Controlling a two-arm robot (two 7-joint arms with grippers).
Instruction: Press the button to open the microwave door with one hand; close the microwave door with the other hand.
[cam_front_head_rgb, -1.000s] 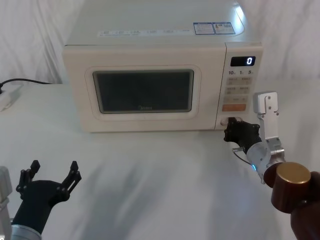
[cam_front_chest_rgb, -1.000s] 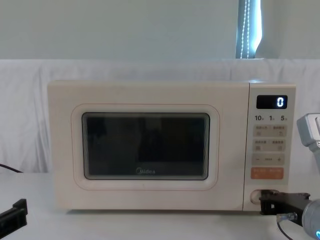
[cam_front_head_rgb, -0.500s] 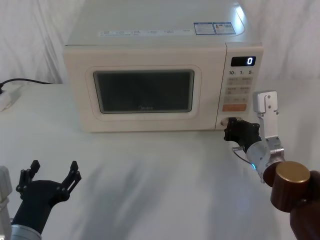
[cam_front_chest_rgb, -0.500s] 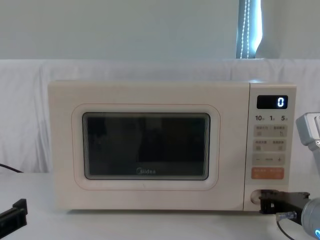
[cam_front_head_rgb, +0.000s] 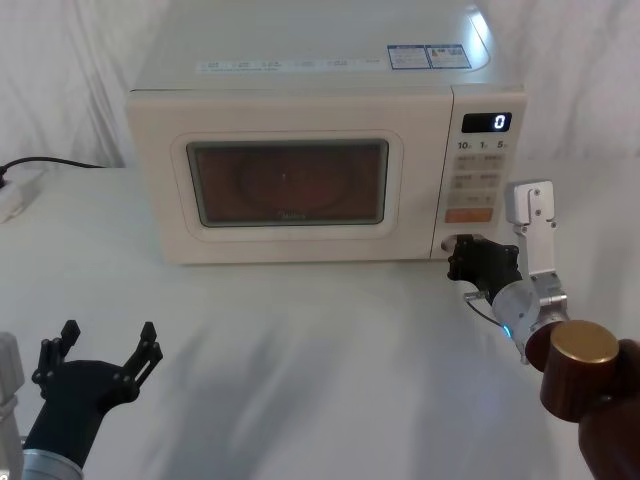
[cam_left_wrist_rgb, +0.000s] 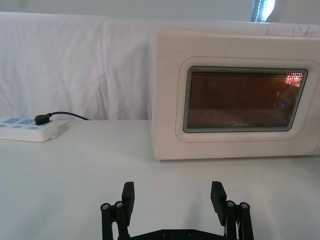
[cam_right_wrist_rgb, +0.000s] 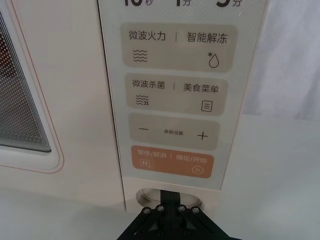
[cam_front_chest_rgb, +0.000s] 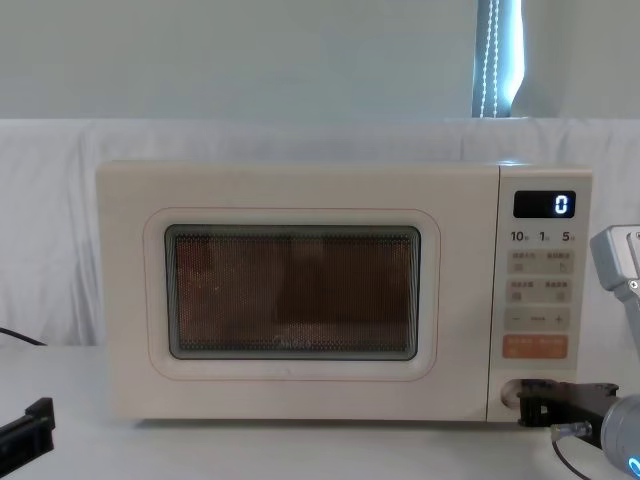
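Button (cam_right_wrist_rgb: 167, 196): lower right of head frame, bottom of control panel (cam_front_head_rgb: 478, 180); right gripper (cam_front_head_rgb: 464, 258) tip pressed against it, fingers look pressed together.
Microwave door (cam_front_head_rgb: 290, 180): frame centre, flush with the cabinet, window glowing orange.
Left gripper (cam_front_head_rgb: 98, 358): lower left of frame, fingers spread, over bare table (cam_front_head_rgb: 320, 350).
Power strip (cam_left_wrist_rgb: 27, 129): left of microwave.

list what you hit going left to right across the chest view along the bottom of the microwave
left gripper at the left edge → microwave door with its lit window → button under the control panel → right gripper pressed against the button
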